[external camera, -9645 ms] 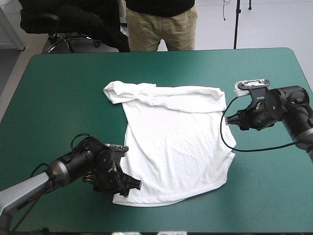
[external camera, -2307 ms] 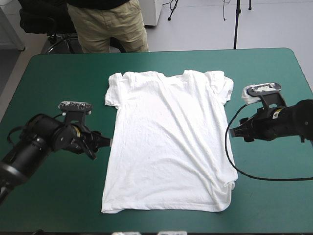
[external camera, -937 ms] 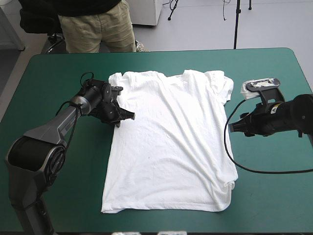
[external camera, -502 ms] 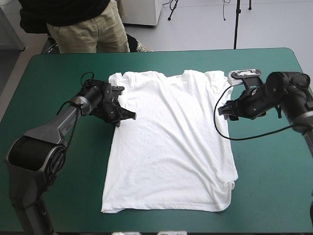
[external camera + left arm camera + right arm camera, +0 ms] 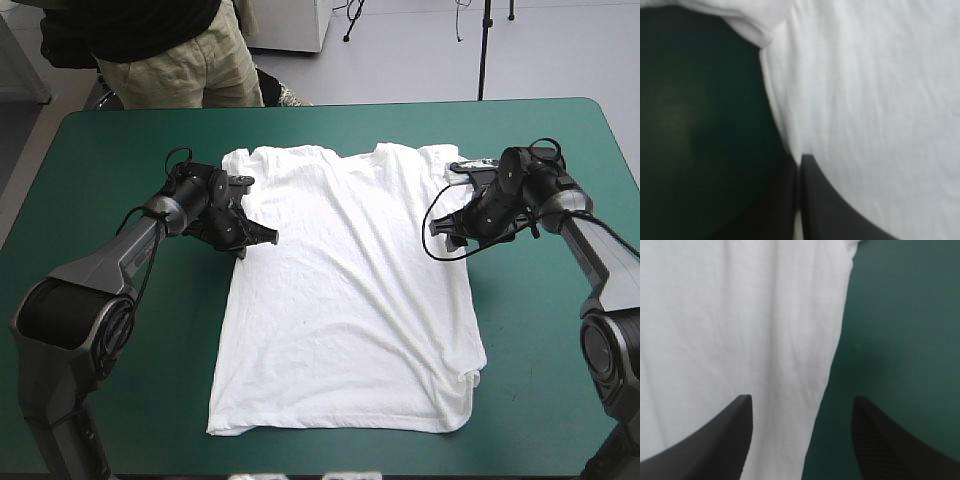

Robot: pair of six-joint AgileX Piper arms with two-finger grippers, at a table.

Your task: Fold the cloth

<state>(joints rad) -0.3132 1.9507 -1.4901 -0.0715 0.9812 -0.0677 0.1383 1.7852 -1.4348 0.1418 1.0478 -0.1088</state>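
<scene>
T-shirt (image 5: 345,300) flat; L hand (image 5: 262,238) pinches left edge, R hand (image 5: 452,236) spread astride right.

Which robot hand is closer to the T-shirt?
Left. The left end effector is shut on the T-shirt at its side edge below the sleeve; the right end effector is open, astride the opposite edge, not gripping it.

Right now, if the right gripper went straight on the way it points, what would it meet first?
Most likely the T-shirt: its side edge runs straight ahead of the open right gripper, with the teal-green cover beside it. Depth is unclear.
</scene>
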